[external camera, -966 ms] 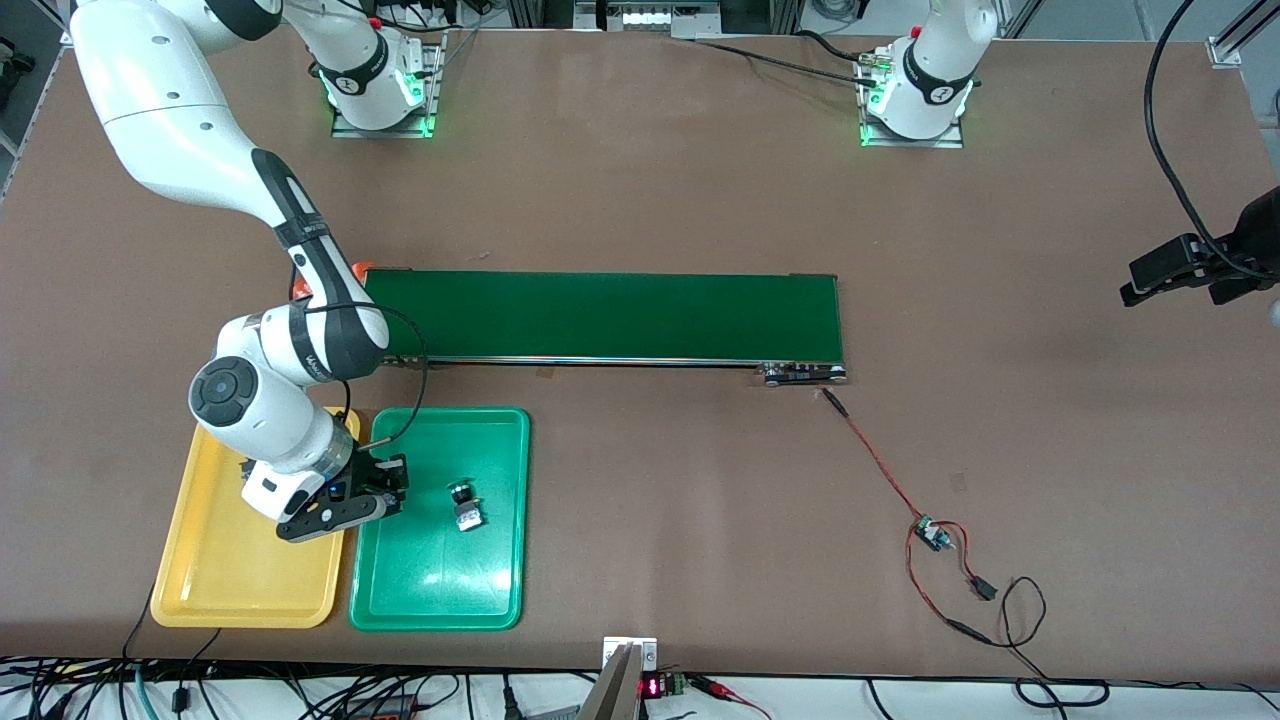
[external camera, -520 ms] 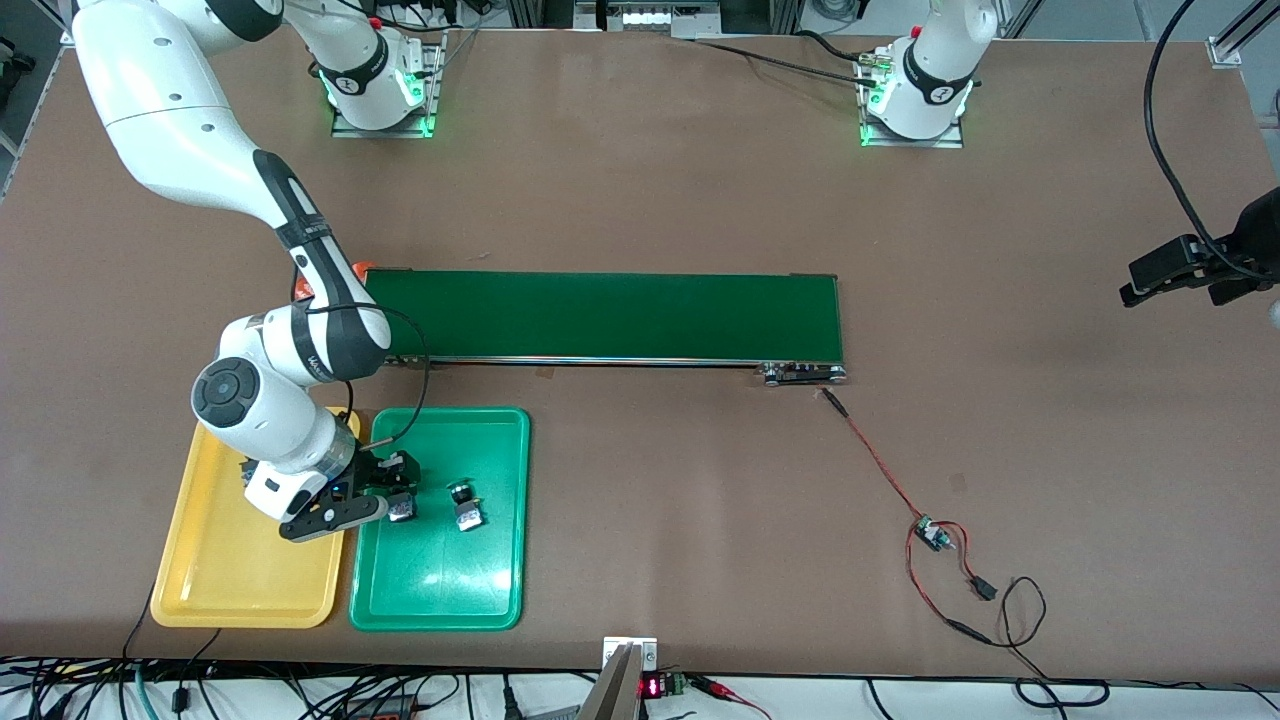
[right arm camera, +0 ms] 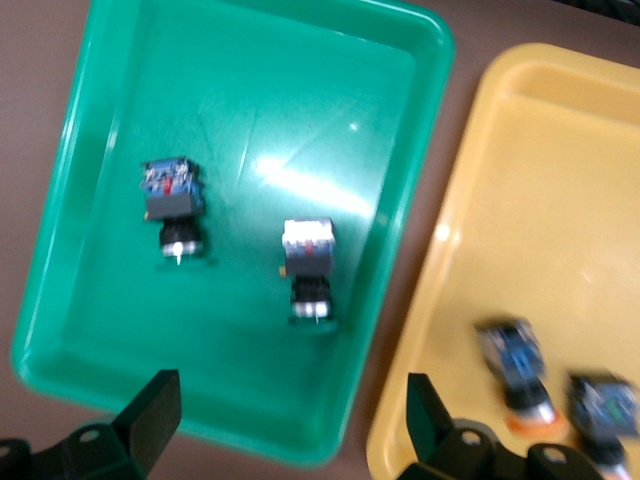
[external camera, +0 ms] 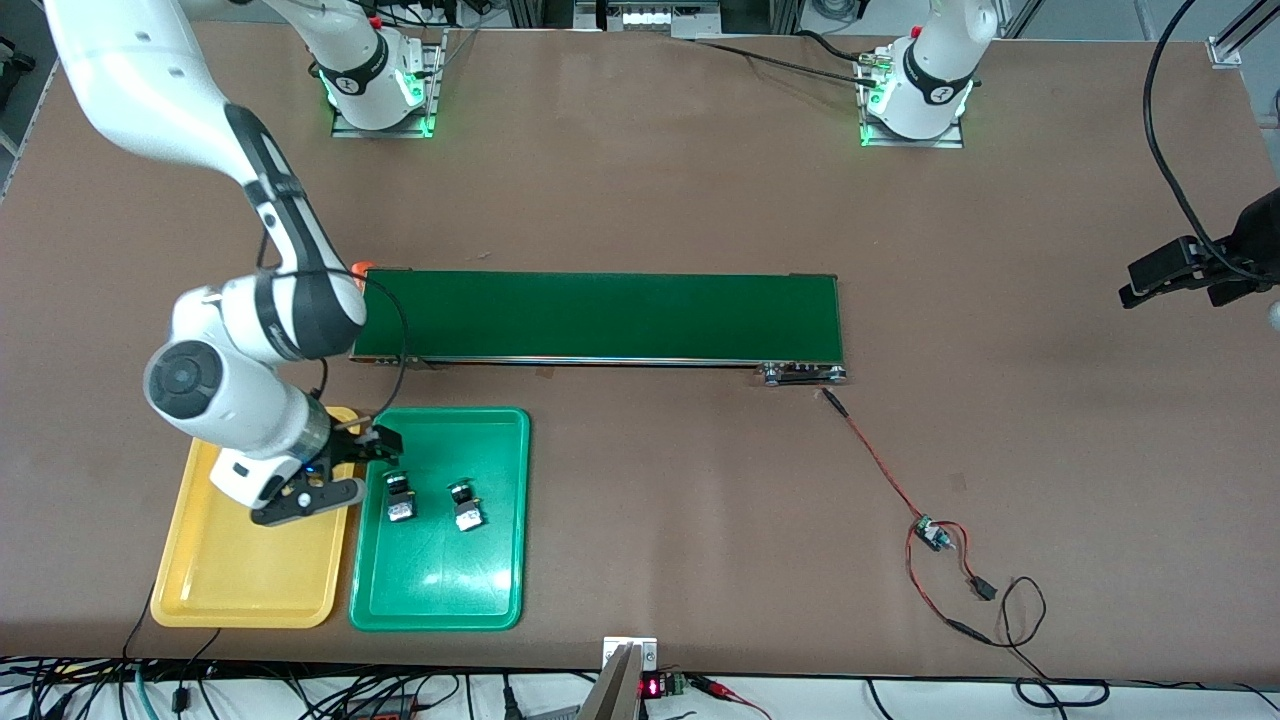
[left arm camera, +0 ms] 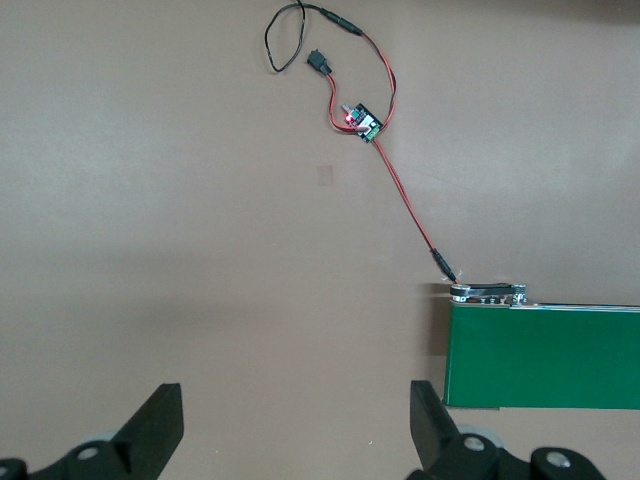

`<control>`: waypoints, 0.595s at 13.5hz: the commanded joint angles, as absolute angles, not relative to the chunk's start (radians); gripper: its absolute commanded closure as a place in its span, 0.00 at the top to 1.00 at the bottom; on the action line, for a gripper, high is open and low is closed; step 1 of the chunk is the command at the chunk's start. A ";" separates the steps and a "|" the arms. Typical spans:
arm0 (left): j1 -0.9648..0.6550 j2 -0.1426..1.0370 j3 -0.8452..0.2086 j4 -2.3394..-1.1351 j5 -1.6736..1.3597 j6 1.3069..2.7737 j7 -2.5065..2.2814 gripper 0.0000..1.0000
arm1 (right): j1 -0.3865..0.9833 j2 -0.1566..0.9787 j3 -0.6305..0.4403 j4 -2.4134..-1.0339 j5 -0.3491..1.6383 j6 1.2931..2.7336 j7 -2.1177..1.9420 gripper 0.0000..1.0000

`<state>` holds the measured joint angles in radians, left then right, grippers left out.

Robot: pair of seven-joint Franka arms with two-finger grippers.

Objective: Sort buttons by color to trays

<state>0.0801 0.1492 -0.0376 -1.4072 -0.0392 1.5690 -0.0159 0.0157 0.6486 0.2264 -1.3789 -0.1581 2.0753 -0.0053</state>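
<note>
The yellow tray (external camera: 200,590), shallow smooth plastic with rounded corners, lies at the right arm's end of the table. The right arm's wrist covers much of it in the front view, so its buttons are hidden there. The right wrist view shows two yellow-capped buttons (right arm camera: 520,370), blurred and partly cut off by the picture's edge, lying close together in that tray.

The right gripper (external camera: 345,468) hangs over the seam between the two trays, its black fingers spread wide and holding nothing.

Just beside the yellow tray lies the green tray (external camera: 440,600), the same shape, its glossy floor catching a bright glare. Two green-capped buttons (external camera: 399,496) lie in it, apart from each other, in the half farther from the front camera. Each has a blocky dark body with a round collar. Their green caps are hard to pick out against the tray.

The belt (external camera: 600,317), a long flat matte dark-green strip, lies farther from the front camera than the trays. A thin red wire (external camera: 880,465) runs from its end to a small board (external camera: 930,535).

The left gripper (left arm camera: 295,425) waits over bare table by the belt's end, its fingers wide apart and empty. The front view shows it only as a dark shape at the edge.
</note>
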 commanded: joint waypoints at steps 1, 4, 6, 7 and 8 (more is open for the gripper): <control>0.080 0.152 -0.038 -1.393 -0.026 1.568 0.000 1.00 | 0.005 0.504 0.215 -1.404 -0.137 1.897 0.009 1.00; 0.078 0.147 -0.041 -1.394 -0.025 1.563 0.000 1.00 | -0.025 0.367 0.192 -1.414 -0.078 1.716 0.015 1.00; 0.074 0.146 -0.043 -1.394 -0.025 1.566 0.002 1.00 | -0.029 0.301 0.169 -1.419 -0.078 1.645 0.018 1.00; 0.069 0.147 -0.043 -1.394 -0.025 1.577 0.003 1.00 | -0.029 0.281 0.154 -1.419 -0.078 1.635 0.011 1.00; 0.068 0.147 -0.051 -1.399 -0.025 1.609 0.003 1.00 | -0.031 0.256 0.149 -1.419 -0.078 1.612 0.008 1.00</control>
